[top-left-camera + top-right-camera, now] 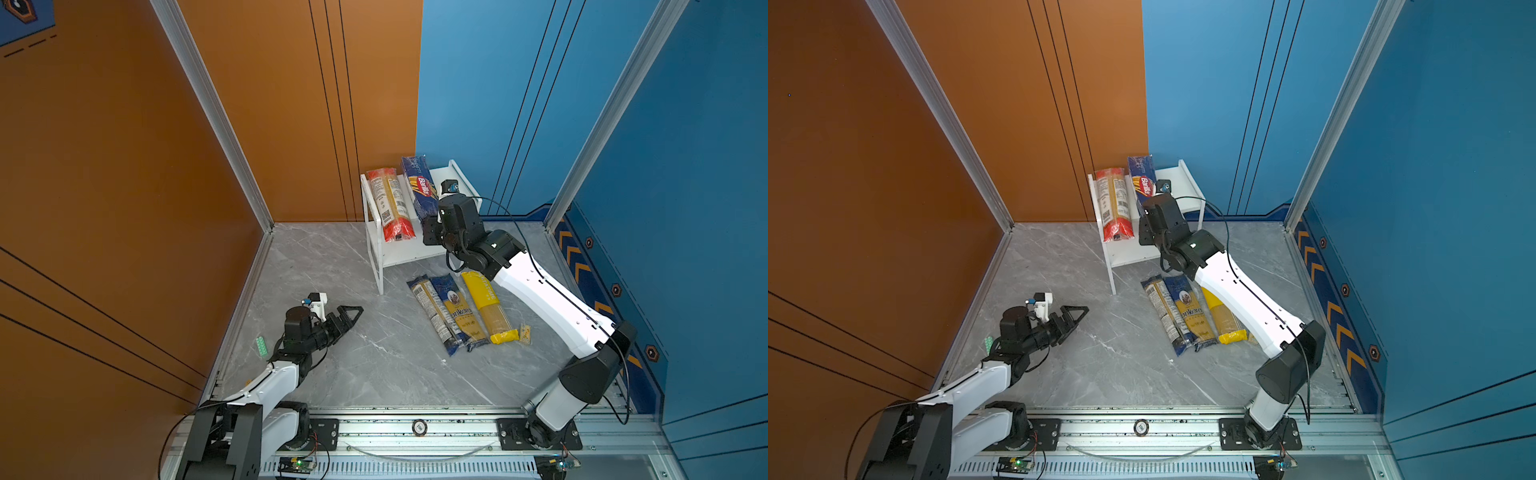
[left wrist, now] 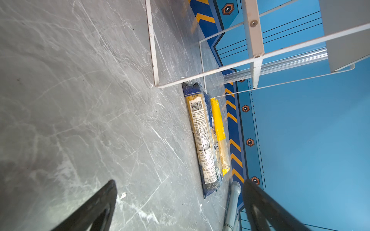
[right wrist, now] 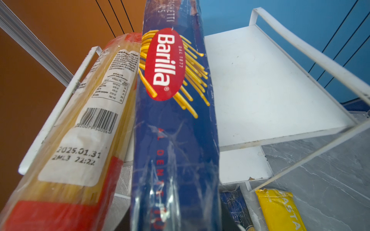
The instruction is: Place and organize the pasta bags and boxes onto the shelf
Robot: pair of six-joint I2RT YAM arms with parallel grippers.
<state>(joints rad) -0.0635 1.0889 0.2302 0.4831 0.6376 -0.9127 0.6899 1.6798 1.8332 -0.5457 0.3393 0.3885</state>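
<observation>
The right fingers grasp the near end of the dark blue Barilla pack over the top board of the shelf, beside the red-ended pack. The left fingers gape, empty.

white arms with black joints and cables.

lab robot cell, aluminium frame
</observation>
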